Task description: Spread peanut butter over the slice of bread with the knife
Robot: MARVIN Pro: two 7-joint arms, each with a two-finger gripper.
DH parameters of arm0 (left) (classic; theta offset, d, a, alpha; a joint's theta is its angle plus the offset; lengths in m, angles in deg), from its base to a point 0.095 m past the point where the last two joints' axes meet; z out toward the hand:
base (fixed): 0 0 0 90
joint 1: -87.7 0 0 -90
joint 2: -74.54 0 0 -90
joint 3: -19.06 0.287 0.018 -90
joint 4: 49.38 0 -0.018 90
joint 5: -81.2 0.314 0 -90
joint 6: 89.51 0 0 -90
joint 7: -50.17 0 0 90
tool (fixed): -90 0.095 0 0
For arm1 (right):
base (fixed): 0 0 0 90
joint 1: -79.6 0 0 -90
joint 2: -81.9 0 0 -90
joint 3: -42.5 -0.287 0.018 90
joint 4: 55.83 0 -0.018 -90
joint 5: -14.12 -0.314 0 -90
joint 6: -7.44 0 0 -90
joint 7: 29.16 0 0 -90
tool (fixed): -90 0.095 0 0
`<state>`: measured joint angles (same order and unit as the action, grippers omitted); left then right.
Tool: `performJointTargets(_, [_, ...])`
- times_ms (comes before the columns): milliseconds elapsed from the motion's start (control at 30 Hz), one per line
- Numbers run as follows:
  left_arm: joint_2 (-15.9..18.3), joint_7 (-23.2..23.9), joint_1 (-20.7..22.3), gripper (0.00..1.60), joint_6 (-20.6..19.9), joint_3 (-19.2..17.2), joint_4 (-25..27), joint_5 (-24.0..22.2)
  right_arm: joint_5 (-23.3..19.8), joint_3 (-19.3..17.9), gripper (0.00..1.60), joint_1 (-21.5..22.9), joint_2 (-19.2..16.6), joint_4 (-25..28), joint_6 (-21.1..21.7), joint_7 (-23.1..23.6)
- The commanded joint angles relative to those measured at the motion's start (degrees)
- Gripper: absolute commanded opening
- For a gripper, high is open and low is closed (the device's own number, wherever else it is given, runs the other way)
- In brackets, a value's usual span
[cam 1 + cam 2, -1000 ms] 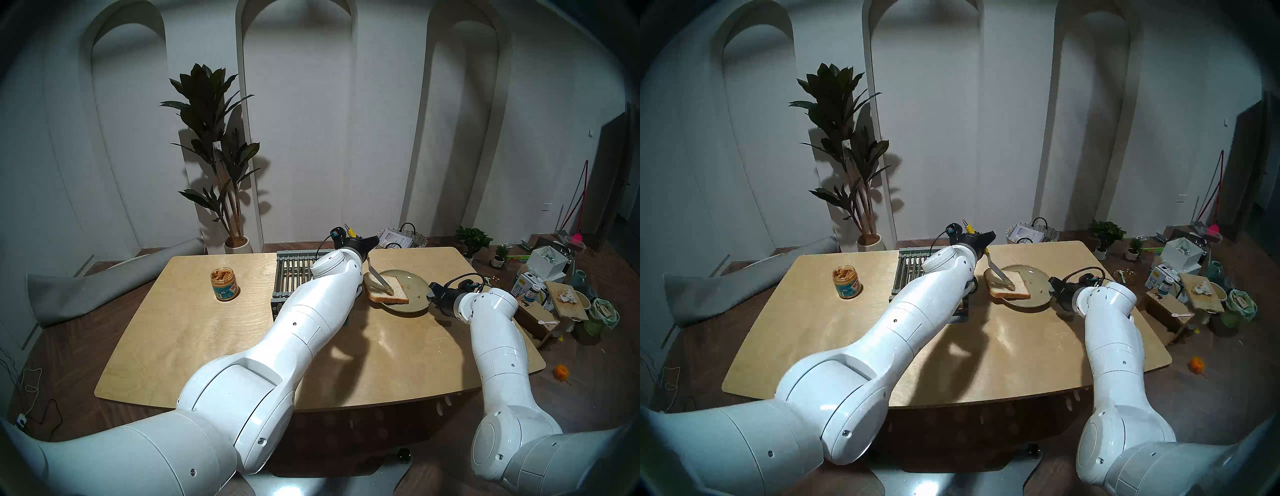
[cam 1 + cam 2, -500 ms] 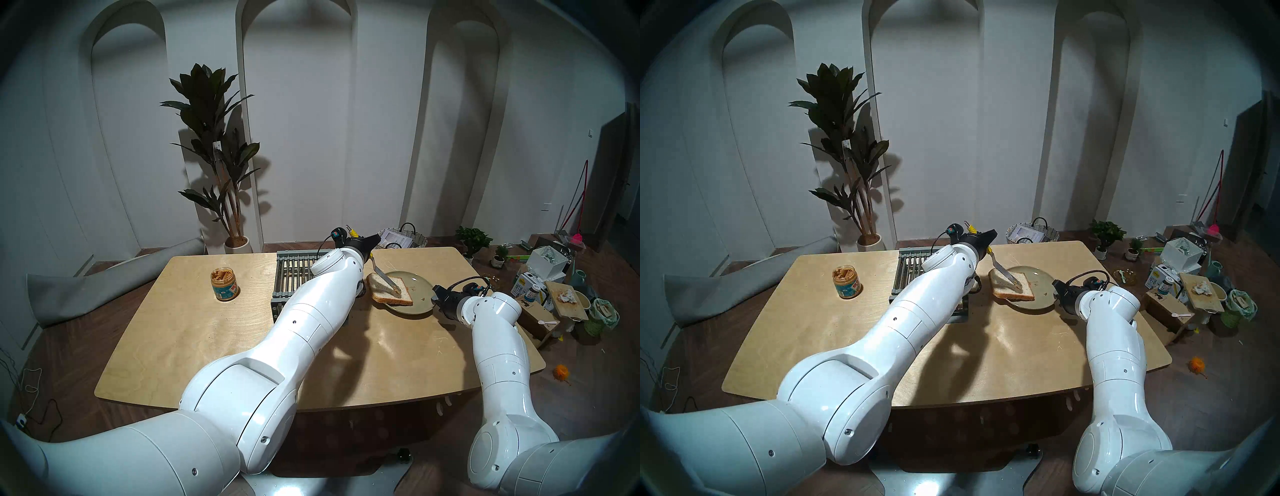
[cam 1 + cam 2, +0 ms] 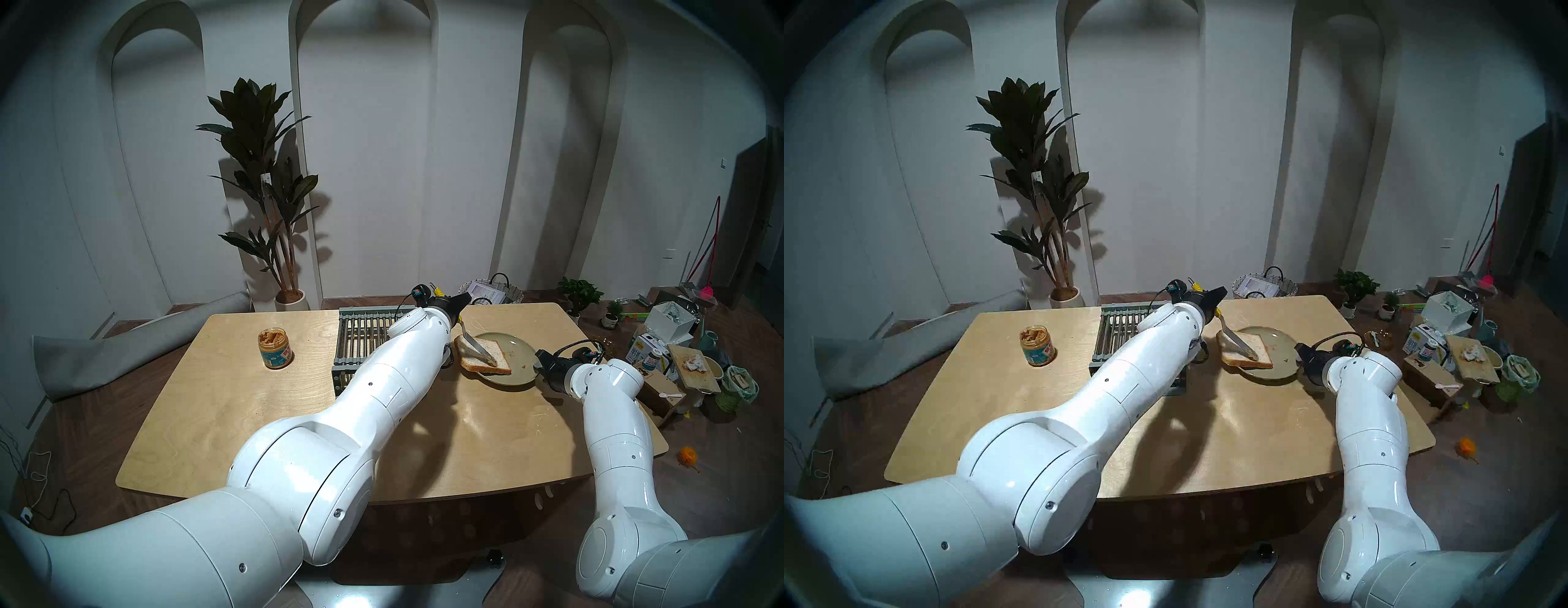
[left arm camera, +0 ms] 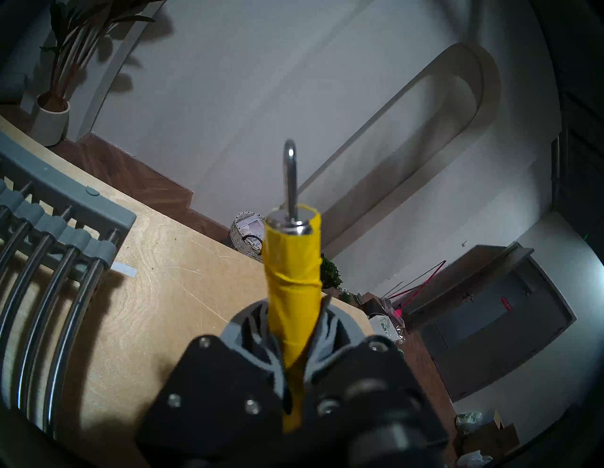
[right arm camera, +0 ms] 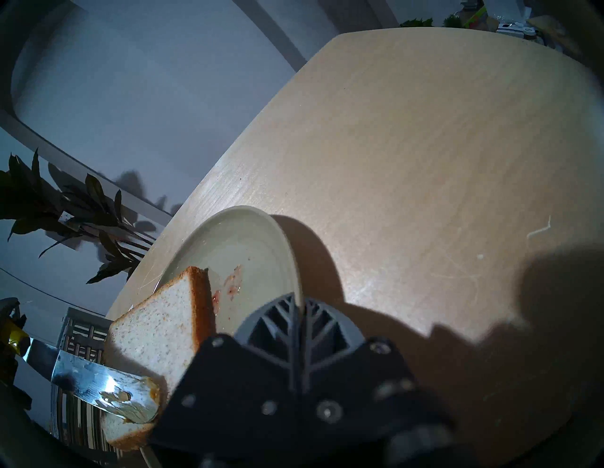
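Observation:
The slice of bread lies on the left half of an olive-green plate. My left gripper is shut on the yellow handle of the knife. The knife's blade slants down across the slice. In the right wrist view the blade tip carries a tan smear and rests on the bread. My right gripper is shut on the plate's right rim. The open jar of peanut butter stands far left on the table, away from both grippers.
A grey slatted rack sits just left of the plate, partly under my left forearm. A woven basket stands behind the table's far edge. Boxes and clutter crowd the floor to the right. Reddish smears mark the plate.
Plate, bread, knife and both grippers have all shifted a little to the right together. The blade stays laid across the slice.

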<state>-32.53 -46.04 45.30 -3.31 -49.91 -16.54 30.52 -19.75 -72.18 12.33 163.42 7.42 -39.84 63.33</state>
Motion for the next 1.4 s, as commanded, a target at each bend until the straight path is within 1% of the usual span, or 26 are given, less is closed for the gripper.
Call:
performJointTargets(0, [-1.51, 3.63, 5.55, 0.0, 1.8, -0.84, -1.79, -0.87, 0.19, 0.22, 0.0, 1.18, -0.75, 0.29, -0.7, 0.4])
performJointTargets(167, [-1.8, 5.88, 6.72, 0.0, 2.56, -1.35, -4.63, -1.57, 0.34, 0.45, 0.0, 1.2, -0.88, -0.27, -0.92, 0.49])
performJointTargets(233, [-2.02, 7.63, 7.17, 0.0, 3.49, -1.45, -6.4, -1.8, 0.43, 0.63, 0.0, 1.21, -0.97, -0.49, -1.12, 0.6])
performJointTargets(333, [-2.38, 8.9, 7.88, 0.0, 4.58, -1.69, -8.55, -2.07, 0.5, 0.86, 0.0, 1.25, -1.08, -0.8, -1.41, 0.6])
performJointTargets(367, [-2.38, 8.9, 7.88, 0.0, 4.58, -1.69, -8.55, -2.07, 0.5, 0.86, 0.0, 1.25, -1.08, -0.8, -1.41, 0.6])
performJointTargets(467, [-2.59, 10.1, 8.01, 0.0, 6.55, -1.33, -9.86, -1.63, 0.48, 1.01, 0.0, 1.31, -1.14, -1.08, -1.69, 0.65])
performJointTargets(600, [-2.83, 10.85, 8.9, 0.0, 9.45, 0.84, -12.08, 0.53, 0.5, 1.29, 0.0, 1.42, -1.16, -1.64, -2.13, 0.76])
performJointTargets(667, [-2.9, 10.8, 9.09, 0.0, 9.75, 1.1, -12.46, 0.78, 0.52, 1.35, 0.0, 1.44, -1.15, -1.73, -2.22, 0.79])
performJointTargets(700, [-3.1, 11.01, 9.55, 0.0, 10.54, 1.34, -13.69, 0.95, 0.56, 1.51, 0.0, 1.49, -1.17, -1.95, -2.46, 0.89])
performJointTargets(733, [-3.05, 10.73, 9.74, 0.0, 11.18, 2.3, -14.31, 2.01, 0.56, 1.55, 0.0, 1.51, -1.17, -2.03, -2.53, 0.92])
performJointTargets(900, [-3.25, 11.42, 10.14, 0.0, 12.82, 2.69, -16.97, 2.31, 0.65, 1.84, 0.0, 1.62, -1.2, -2.49, -3.03, 1.02])
performJointTargets(1067, [-3.0, 12.66, 10.31, 0.0, 13.55, 2.33, -17.97, 1.9, 0.69, 2.05, 0.0, 1.64, -1.31, -2.76, -3.48, 1.27])
performJointTargets(1100, [-2.78, 13.5, 10.58, 0.0, 13.49, 1.67, -18.33, 1.19, 0.68, 2.1, 0.0, 1.72, -1.34, -3.08, -3.69, 1.29])
performJointTargets(1167, [-2.58, 13.98, 10.62, 0.0, 13.67, 1.43, -18.34, 0.96, 0.67, 2.12, 0.0, 1.75, -1.36, -3.23, -3.78, 1.32])
performJointTargets(1200, [-2.22, 14.83, 10.76, 0.0, 13.37, 0.56, -18.55, 0.17, 0.68, 2.19, 0.0, 1.8, -1.42, -3.44, -3.97, 1.41])
performJointTargets(1367, [-1.35, 15.74, 11.08, 0.0, 13.34, -0.03, -19.59, -0.1, 0.58, 2.26, 0.0, 1.97, -1.56, -3.96, -4.23, 1.69])
